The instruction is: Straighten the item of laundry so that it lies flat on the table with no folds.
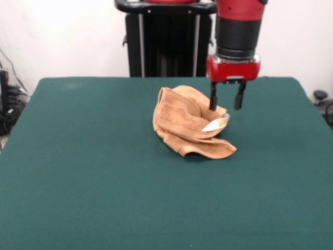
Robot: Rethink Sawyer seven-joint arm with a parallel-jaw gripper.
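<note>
A tan-orange terry towel (187, 125) lies crumpled and folded over itself near the middle of the dark green table (93, 172). A small white tag (216, 124) sticks out at its right side. My gripper (226, 106) hangs from the red and black arm at the towel's right back edge, just above the tag. Its two black fingers (213, 98) stand apart and hold nothing.
The robot's black pedestal (166, 41) stands at the table's far side. A white wall is behind it. Cables and dark objects (9, 104) sit off the table's left edge, and a dark object (321, 99) off the right edge.
</note>
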